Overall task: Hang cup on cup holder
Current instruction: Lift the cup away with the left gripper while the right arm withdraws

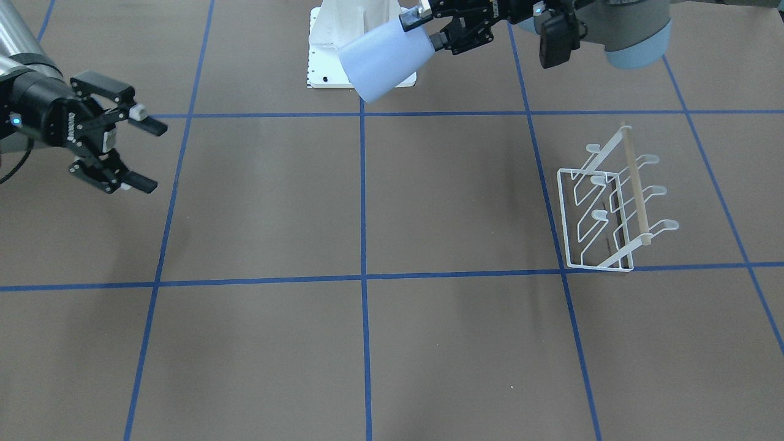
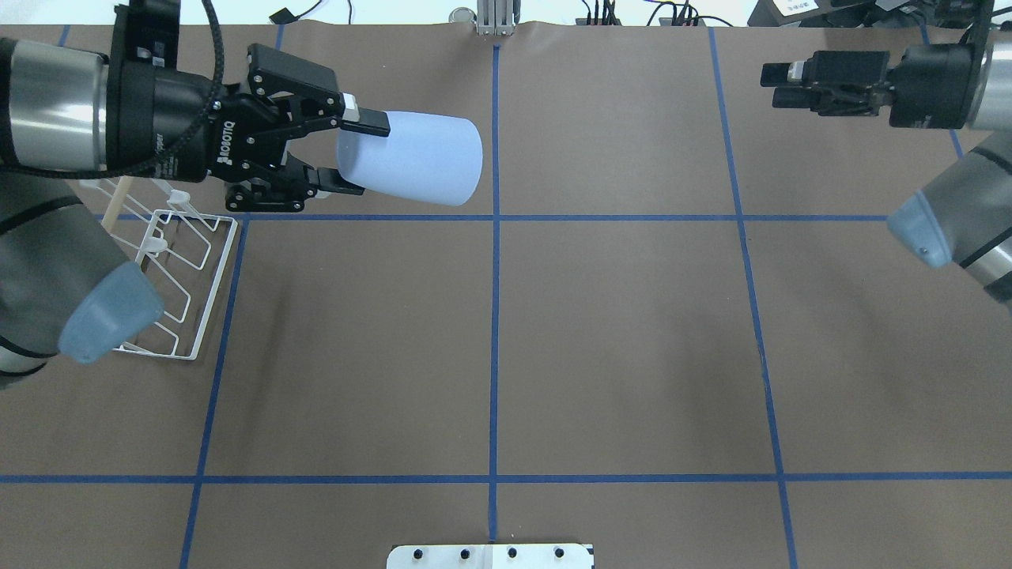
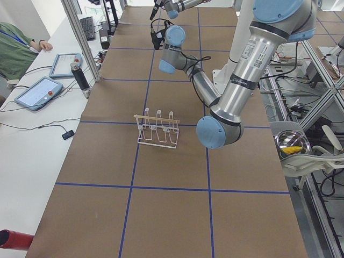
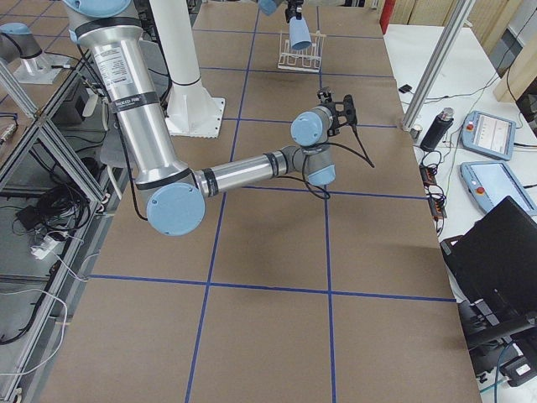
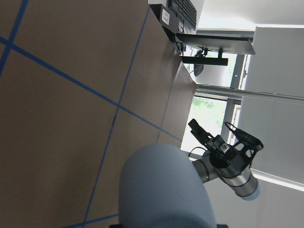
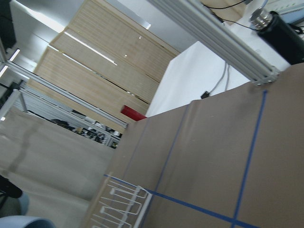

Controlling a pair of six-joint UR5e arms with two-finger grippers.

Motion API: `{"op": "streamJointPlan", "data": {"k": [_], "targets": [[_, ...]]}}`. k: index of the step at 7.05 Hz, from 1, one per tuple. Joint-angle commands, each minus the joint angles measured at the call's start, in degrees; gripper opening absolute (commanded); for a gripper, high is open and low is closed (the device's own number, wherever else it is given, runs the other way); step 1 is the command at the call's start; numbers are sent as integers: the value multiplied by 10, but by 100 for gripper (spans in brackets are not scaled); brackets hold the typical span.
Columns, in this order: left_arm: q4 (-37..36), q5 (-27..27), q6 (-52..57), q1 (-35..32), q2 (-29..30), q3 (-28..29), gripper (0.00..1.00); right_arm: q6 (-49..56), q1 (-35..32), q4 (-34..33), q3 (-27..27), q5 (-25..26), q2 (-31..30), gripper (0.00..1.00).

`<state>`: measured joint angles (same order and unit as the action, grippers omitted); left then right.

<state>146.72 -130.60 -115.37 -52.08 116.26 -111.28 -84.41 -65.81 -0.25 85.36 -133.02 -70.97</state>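
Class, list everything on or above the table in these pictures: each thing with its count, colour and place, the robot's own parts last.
cup: 1, pale blue, held sideways above the table
cup holder: 1, white wire with wooden dowel, standing on the table at the robot's left, nothing on it
table: 1, brown, blue grid lines
base plate: 1, white, robot's edge of the table
left gripper: 1, black, shut on the cup's narrow end
right gripper: 1, black, open, empty

Pale blue cup (image 2: 411,162), white wire cup holder (image 1: 599,180) topped by light wooden dowel (image 1: 635,184), brown bench (image 1: 257,202) crossed by blue grid lines (image 1: 362,196)
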Motion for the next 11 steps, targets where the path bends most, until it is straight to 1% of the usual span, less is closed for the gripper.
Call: {"op": "streamJointPlan", "data": {"k": [1, 2, 3, 4, 5, 6, 7, 8, 9, 10, 11], "targets": [[-142, -135, 122, -98, -3, 4, 0, 171, -82, -256, -2, -142, 13, 100], [-199, -183, 163, -140, -3, 5, 0, 270, -111, -359, -3, -155, 11, 100], [-245, -232, 221, -188, -6, 6, 0, 333, -114, -412, -11, -115, 16, 100], [-272, -252, 264, -222, -15, 6, 0, 398, -122, -462, -5, -23, 18, 100], [-276, -252, 296, -236, -25, 7, 0, 462, -122, -534, -6, 12, 19, 100], [-287, -251, 337, -245, -27, 12, 0, 568, -140, -634, 1, 9, 20, 100], [-324, -245, 382, -248, -29, 14, 0, 643, -142, -737, 16, 11, 18, 100], [-363, -236, 431, -251, -35, 12, 0, 688, -141, -826, 26, 13, 17, 100], [-388, -219, 468, -251, -45, 11, 0, 734, -138, -872, 27, 18, 10, 100], [-389, -184, 498, -251, -54, 10, 0, 766, -138, -877, 27, 26, -4, 100], [-389, -151, 534, -252, -58, 11, 0, 768, -138, -878, 28, 53, -11, 100]]}}
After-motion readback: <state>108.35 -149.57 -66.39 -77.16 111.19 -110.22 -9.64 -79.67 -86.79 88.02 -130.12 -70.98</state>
